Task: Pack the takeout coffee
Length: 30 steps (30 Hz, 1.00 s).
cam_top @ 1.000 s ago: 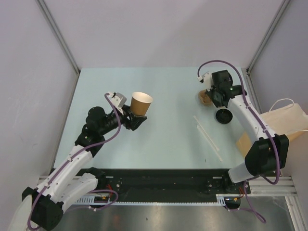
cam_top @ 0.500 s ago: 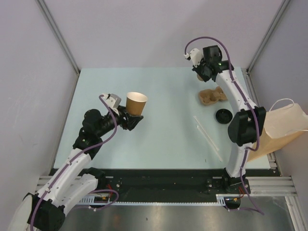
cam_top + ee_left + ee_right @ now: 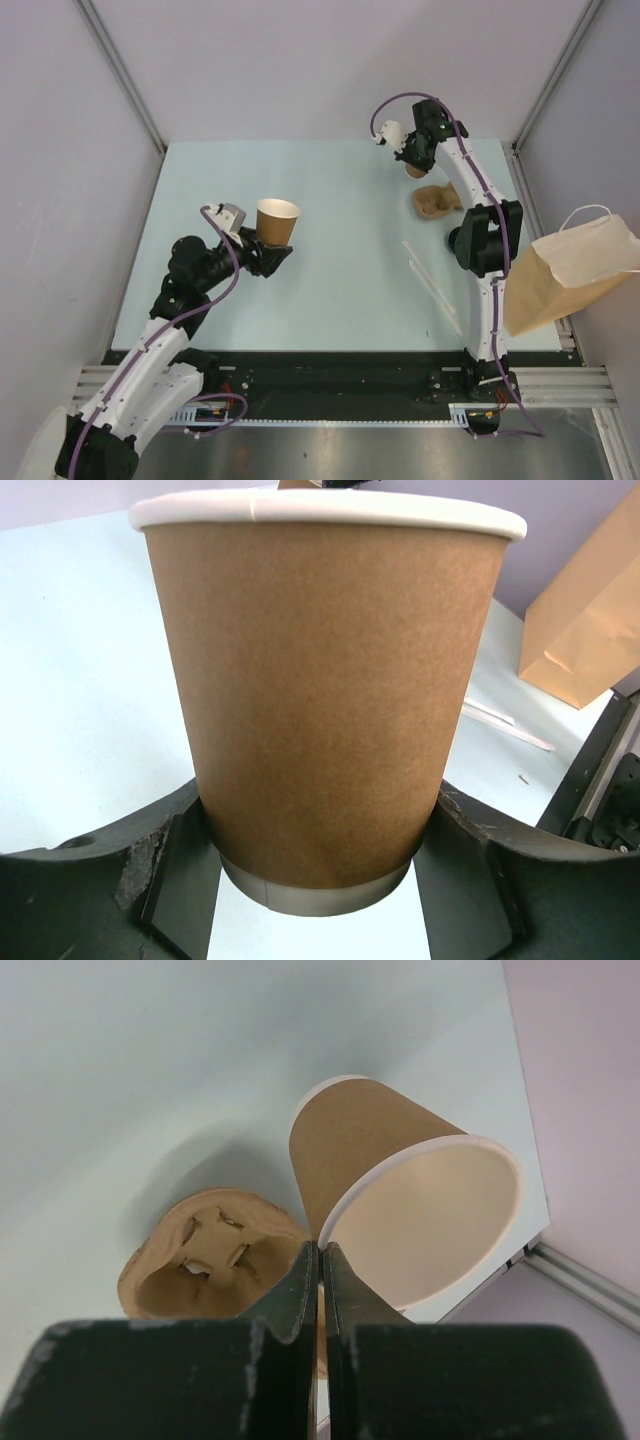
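your left gripper (image 3: 268, 252) clasps one paper cup (image 3: 277, 222) upright by its lower wall, over the left middle of the table (image 3: 340, 290). your right gripper (image 3: 320, 1260) pinches the rim of the other cup (image 3: 400, 1200), tilted, at the far right just beyond the cardboard carrier (image 3: 434, 200).

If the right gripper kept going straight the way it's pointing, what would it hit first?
The right gripper, jaws shut on a paper cup at its rim, points down; the cup would lead. It would probably meet bare table just beside the cardboard carrier, though depth is unclear.
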Available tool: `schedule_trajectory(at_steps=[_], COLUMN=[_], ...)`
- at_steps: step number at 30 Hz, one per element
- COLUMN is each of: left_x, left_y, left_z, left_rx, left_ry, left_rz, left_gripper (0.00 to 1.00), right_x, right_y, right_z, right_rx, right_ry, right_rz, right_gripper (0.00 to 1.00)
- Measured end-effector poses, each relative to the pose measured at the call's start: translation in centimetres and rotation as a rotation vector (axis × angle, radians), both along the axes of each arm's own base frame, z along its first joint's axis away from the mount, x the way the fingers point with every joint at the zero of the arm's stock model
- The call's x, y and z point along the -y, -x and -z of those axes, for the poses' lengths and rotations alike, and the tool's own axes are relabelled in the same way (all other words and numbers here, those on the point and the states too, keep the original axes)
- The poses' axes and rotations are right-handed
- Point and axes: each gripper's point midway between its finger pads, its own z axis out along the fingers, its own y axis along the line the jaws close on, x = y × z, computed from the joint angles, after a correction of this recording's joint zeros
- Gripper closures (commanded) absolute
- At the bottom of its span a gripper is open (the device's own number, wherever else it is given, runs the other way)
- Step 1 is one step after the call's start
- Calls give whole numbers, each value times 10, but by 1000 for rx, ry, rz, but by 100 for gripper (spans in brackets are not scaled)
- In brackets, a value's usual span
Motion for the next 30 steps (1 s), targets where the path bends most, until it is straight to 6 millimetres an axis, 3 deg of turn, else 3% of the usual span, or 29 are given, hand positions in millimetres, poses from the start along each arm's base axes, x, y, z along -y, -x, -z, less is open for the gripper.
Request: schedule_trajectory(at_steps=[8, 18, 23, 30], left_x=[-1, -1, -1, -1], left_y=[1, 4, 3, 2], left_z=[7, 13, 13, 13], left_rx=[-14, -19, -17, -19], left_ry=[-3, -5, -4, -5], left_rz=[-1, 9, 9, 9], left_gripper=[40, 40, 40, 40], right_x=[4, 7, 10, 11], right_y=[-7, -17, -19, -21], right_z=[34, 50, 49, 48], right_rx=[-48, -54, -48, -39], right_ry=[70, 98, 113, 119], right_rz=[-60, -70, -63, -55], right_gripper=[97, 92, 70, 54])
